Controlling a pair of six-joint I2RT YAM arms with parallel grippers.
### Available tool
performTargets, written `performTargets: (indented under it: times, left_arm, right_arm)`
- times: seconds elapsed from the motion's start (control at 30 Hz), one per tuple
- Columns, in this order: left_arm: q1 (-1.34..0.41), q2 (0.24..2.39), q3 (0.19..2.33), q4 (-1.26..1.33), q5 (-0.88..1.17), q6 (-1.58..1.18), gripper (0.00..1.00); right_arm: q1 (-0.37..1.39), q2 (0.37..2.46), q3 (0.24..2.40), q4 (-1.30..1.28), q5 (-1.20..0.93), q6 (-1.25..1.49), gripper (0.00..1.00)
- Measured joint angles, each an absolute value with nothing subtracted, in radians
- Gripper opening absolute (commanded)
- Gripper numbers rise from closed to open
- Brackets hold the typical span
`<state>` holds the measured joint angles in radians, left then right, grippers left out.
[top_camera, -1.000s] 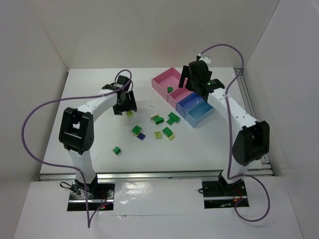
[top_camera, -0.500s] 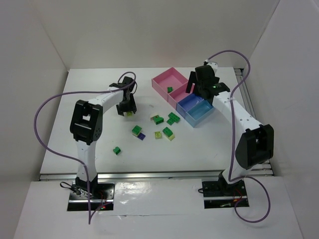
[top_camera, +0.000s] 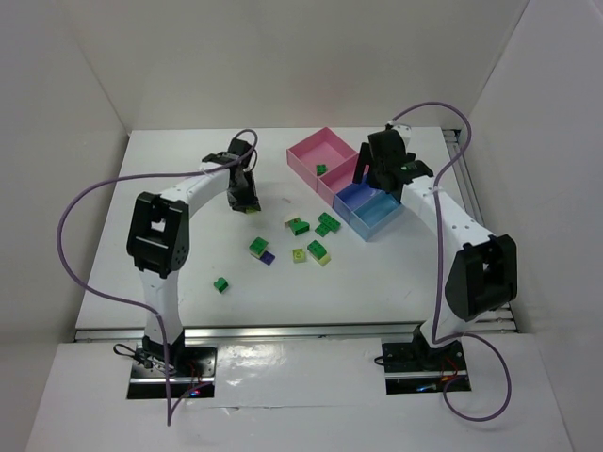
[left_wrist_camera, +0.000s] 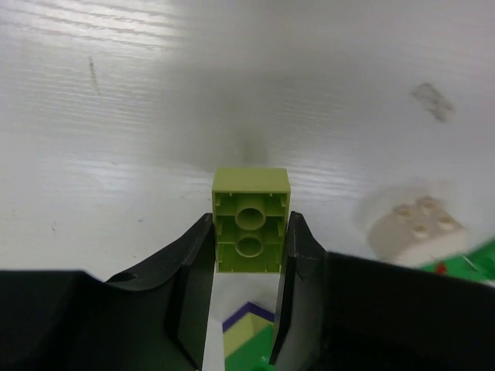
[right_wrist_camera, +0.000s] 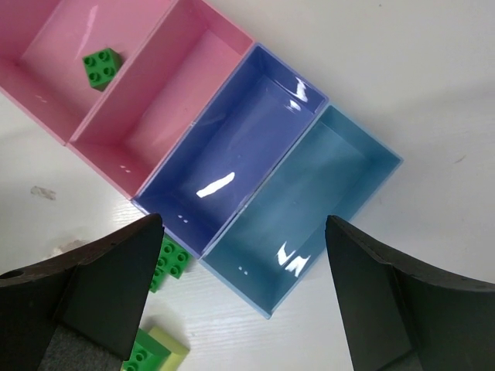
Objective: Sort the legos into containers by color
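Left fingers (top_camera: 247, 201) narrow, pinched on both long sides of a yellow-green brick (left_wrist_camera: 250, 210). It is held just above the tabletop (top_camera: 179, 198), well left of the trays, hollow underside toward my wrist camera. Looks like contact on both sides, brick already lifted. A pale brick (left_wrist_camera: 418, 226) sits just beside it on the right.

Right fingers (top_camera: 369, 174) wide, nothing in them, hanging over the row of trays (right_wrist_camera: 174, 93). The big pink tray (right_wrist_camera: 46, 46) has one green brick (right_wrist_camera: 101, 66); the other trays show nothing inside. The loose bricks (top_camera: 311, 235), mostly green, lie scattered on the tabletop between my arms.

Step, as I judge it: grasp of the yellow-green brick, sorting barely started. Next: firm up the pinch, carry right to a tray. Which tray is meant for this color I cannot tell. My right arm sits over the trays, so it likely has to clear out first.
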<state>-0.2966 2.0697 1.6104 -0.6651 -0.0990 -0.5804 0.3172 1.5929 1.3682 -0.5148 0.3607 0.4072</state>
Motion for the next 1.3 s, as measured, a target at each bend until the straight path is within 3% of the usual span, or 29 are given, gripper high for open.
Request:
performTargets:
  times: [0.17,0.4,0.7,0.9,1.3]
  left_arm:
    - [-0.329,1.963,1.636,-0.627,0.016,-0.537,0.23]
    - [-0.413,1.938,1.833,-0.534,0.217,-0.524,0.18]
    - [-0.484,2.249,2.239,-0.423,0.400,-0.574,0.18]
    - [-0.494,2.353,2.261,-0.419,0.444,-0.586,0.18]
    - [-0.496,2.420,2.306,-0.402,0.451,-0.578,0.19]
  right_arm:
    - [0.316,1.571,1.325,-0.516,0.373,0.410,0.93]
    - [0.309,1.519,1.289,-0.517,0.407,0.435,0.93]
    - [0.290,1.270,1.119,-0.540,0.459,0.577,0.93]
    - [0.297,1.161,1.024,-0.545,0.478,0.621,0.93]
    - [0.276,1.266,0.987,-0.546,0.473,0.657,0.93]
